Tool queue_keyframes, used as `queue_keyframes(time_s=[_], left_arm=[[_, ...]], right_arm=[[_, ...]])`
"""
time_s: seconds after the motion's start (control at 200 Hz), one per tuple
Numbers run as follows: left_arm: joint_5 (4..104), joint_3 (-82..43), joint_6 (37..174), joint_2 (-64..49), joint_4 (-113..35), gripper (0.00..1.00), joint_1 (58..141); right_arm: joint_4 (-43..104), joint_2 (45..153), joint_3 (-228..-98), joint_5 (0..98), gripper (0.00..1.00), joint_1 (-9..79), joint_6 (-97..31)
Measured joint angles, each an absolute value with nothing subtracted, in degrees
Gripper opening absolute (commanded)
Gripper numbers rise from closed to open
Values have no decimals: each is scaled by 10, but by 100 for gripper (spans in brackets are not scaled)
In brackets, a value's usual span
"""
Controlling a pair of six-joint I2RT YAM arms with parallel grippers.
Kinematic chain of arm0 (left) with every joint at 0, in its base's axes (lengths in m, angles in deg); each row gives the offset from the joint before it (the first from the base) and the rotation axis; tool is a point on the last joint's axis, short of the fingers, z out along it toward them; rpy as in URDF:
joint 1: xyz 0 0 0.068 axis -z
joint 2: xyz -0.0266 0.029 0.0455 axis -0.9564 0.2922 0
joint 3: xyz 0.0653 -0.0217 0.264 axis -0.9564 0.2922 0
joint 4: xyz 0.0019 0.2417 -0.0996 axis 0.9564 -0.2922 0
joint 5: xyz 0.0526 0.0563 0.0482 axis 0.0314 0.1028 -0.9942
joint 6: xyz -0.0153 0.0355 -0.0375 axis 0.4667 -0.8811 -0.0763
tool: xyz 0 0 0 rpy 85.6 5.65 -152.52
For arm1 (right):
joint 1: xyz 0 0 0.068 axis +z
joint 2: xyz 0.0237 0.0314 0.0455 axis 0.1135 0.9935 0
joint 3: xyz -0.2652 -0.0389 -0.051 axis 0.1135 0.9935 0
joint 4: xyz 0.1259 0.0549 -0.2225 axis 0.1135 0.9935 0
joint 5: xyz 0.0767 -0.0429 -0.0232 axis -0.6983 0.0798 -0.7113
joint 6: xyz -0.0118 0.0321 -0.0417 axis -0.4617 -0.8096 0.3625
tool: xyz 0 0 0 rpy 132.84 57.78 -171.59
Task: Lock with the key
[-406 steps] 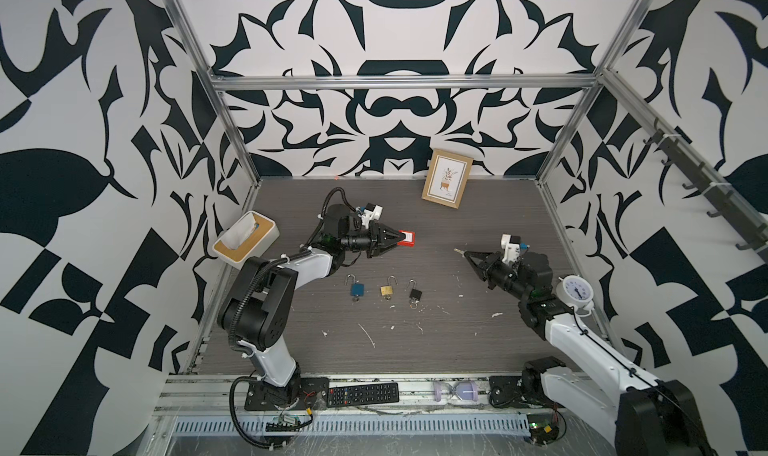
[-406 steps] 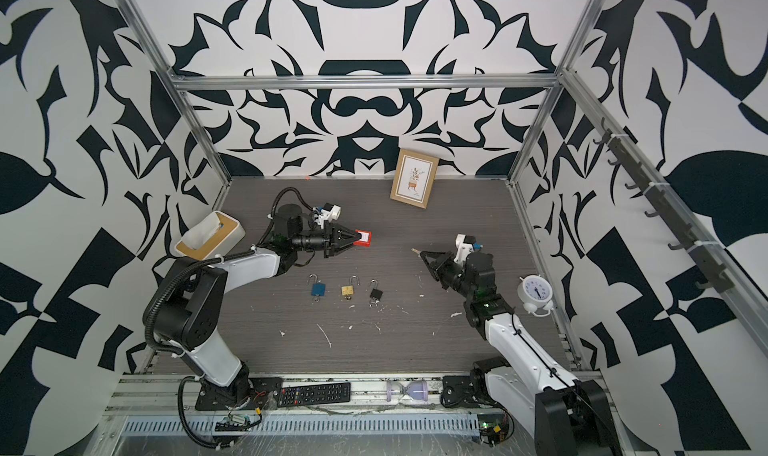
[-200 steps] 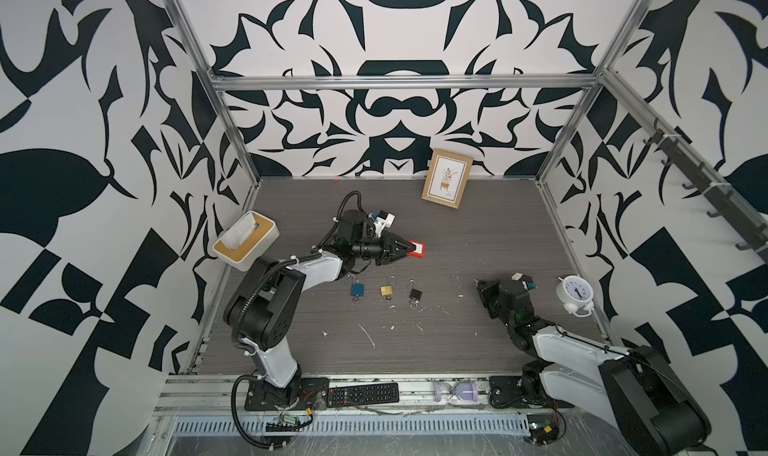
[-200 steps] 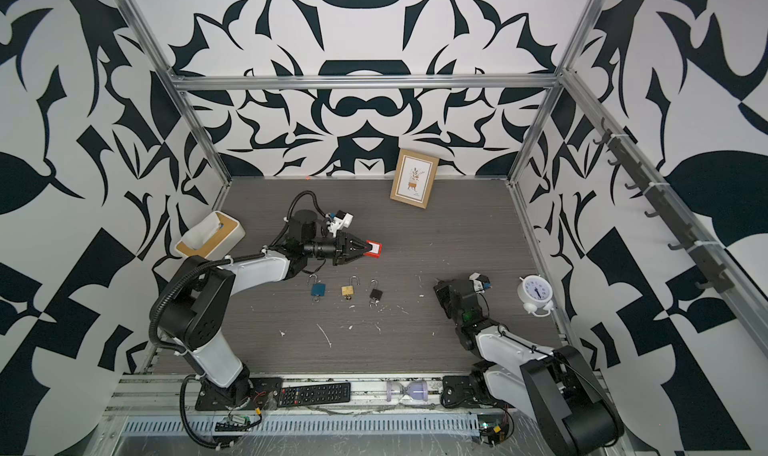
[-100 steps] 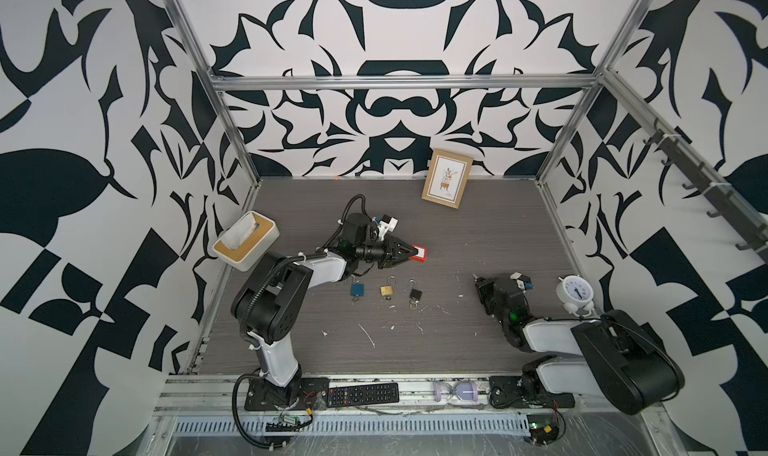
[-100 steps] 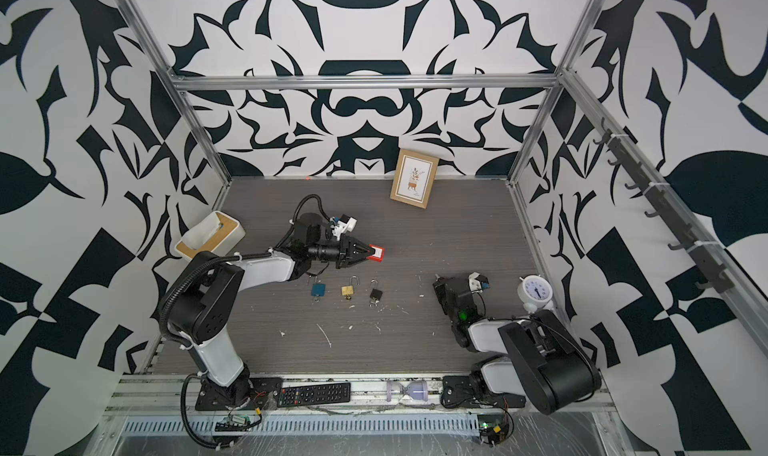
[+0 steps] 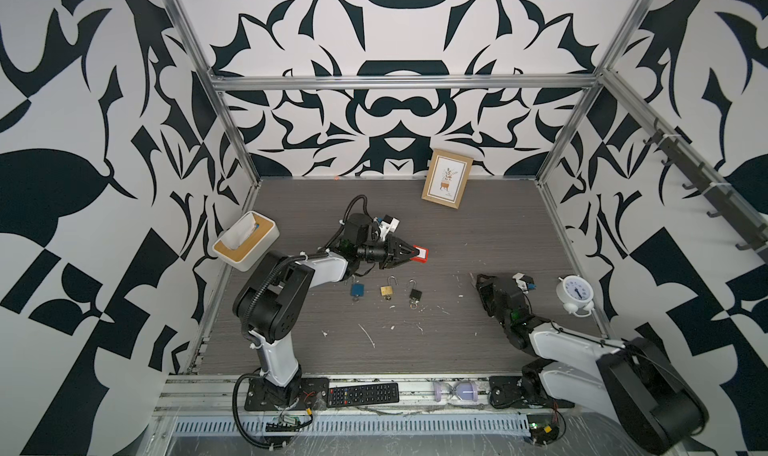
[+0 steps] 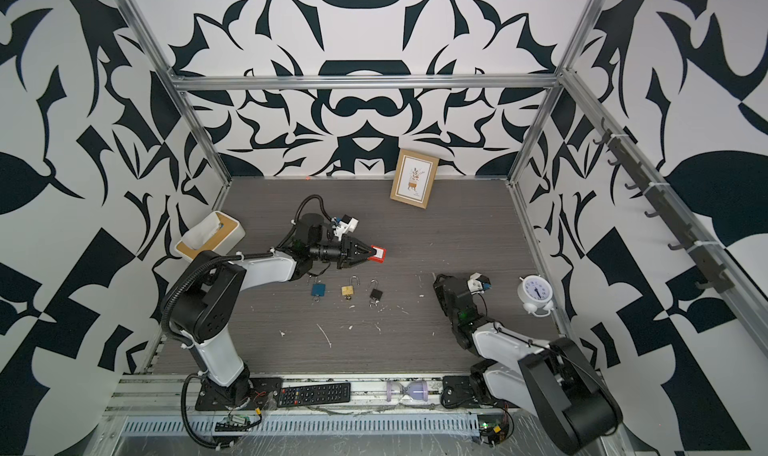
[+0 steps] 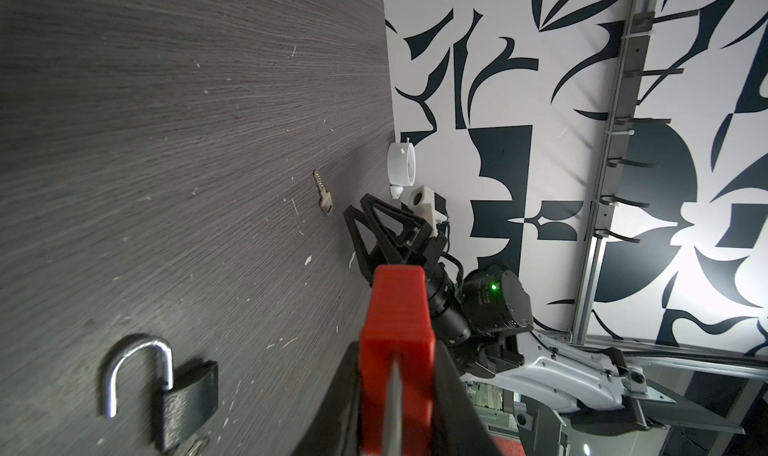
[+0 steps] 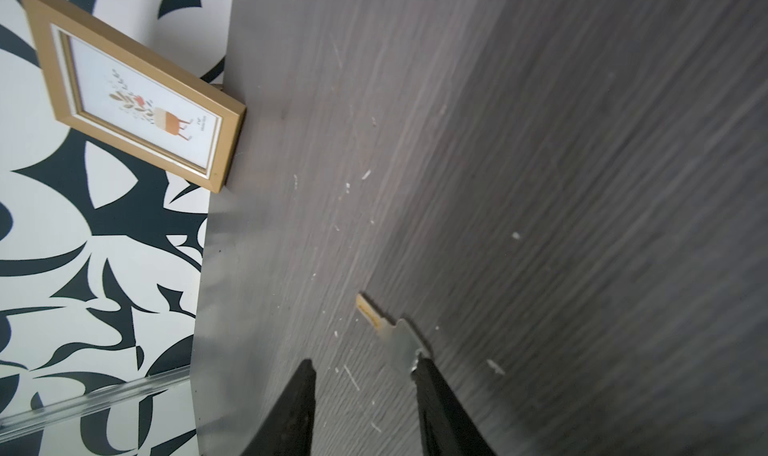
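The key (image 10: pixel 384 329) lies flat on the tabletop (image 10: pixel 540 142), right of its middle. The relation that matters is this: the key is not between the fingers of the right gripper (image 10: pixel 365 362) but beside their gap, and its head lies just off the tip of 1 finger (image 10: pixel 424 375). Its long axis runs outward from that tip, with the blade pointing away from the gripper. These fingers are spread apart and grasp nothing.

I judge that the right arm, which is much the nearer one, must shift sideways to bring the head into the gap before it closes. Such a thin, flat key may slide away if it is pushed.

The left gripper (image 7: pixel 409 253) is clenched on the red lock (image 7: pixel 421 255) over the middle of the tabletop, well apart from the key. Toward the front edge from it, a blue padlock (image 7: pixel 356 288), a brass padlock (image 7: pixel 387 289) and a black padlock (image 7: pixel 414 294) lie in a row. The alarm clock (image 7: pixel 575 294) stands by the right edge. Nothing stands between the fingers and the key.
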State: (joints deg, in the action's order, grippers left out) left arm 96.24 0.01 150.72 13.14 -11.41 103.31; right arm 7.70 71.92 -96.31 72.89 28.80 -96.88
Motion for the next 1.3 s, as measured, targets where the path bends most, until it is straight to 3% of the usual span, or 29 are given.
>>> queue_keyframes(time_s=[0.11,0.23,0.435,0.58,0.835,1.3], left_arm=[[963,-1,1508,132,-115,0,1034],[969,-15,1513,133,-113,0,1043],[1017,-33,1588,158,-12,0,1069],[1039,-33,1639,178,48,0,1076],[1049,-33,1681,179,108,0,1080],[1052,-33,1701,179,132,0,1093]], right_arm=[[162,626,-986,737,42,288,-941],[111,571,-967,667,44,288,-878],[-39,650,-977,452,50,288,-838],[-107,667,-983,380,52,289,-845],[-149,667,-1012,334,53,289,-851],[-156,694,-1027,321,42,289,-859]])
